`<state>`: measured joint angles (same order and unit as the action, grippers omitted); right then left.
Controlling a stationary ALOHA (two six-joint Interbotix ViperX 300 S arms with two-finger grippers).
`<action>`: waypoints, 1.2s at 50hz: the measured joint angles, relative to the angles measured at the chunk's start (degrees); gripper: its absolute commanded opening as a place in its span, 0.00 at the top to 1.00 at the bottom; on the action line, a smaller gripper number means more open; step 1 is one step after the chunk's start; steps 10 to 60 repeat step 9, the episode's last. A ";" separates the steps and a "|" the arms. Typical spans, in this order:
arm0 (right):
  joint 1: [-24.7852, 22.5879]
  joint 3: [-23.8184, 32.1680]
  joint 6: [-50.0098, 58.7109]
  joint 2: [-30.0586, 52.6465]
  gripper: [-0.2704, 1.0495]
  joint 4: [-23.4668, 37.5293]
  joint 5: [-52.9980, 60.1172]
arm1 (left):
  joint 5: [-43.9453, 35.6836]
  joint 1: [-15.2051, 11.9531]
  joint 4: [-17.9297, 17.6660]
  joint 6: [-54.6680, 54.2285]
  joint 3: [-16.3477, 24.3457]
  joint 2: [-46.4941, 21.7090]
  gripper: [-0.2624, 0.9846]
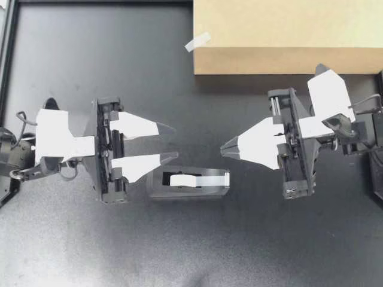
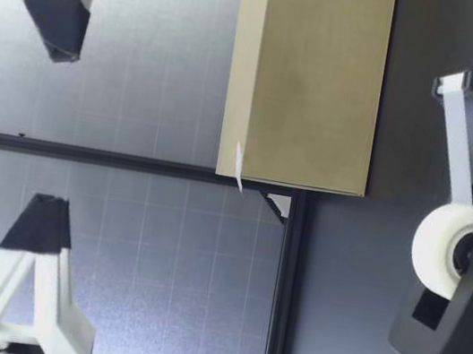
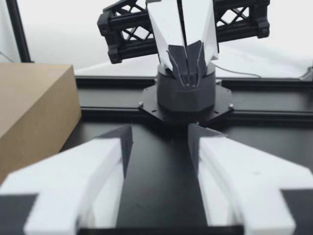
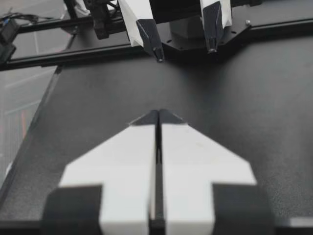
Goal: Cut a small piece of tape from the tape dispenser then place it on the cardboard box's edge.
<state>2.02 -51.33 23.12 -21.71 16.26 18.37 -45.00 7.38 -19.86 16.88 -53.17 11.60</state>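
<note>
Between my spread left pincer (image 1: 175, 142) and pressed-together right pincer (image 1: 223, 149), black tape dispenser with white roll (image 1: 189, 182) sits on dark desk (image 1: 90, 239); small white tape strip (image 1: 197, 41) clings to tan cardboard box (image 1: 287, 36) corner.

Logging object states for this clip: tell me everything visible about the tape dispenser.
The tape dispenser is a dark plastic body standing upright on the black table, holding a white tape roll. A strip runs from the roll to the cutter end. It sits apart from the cardboard box; only the table touches it.
</note>
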 measured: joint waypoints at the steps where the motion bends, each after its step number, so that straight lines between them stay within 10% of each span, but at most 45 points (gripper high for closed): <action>1: 0.09 -0.09 -0.09 0.09 0.88 0.00 0.00 | 0.00 0.00 0.00 0.00 0.00 0.00 0.50; 60: 0.09 -0.62 -0.09 0.00 0.88 0.00 0.00 | 0.00 0.00 0.00 0.00 0.00 0.00 0.50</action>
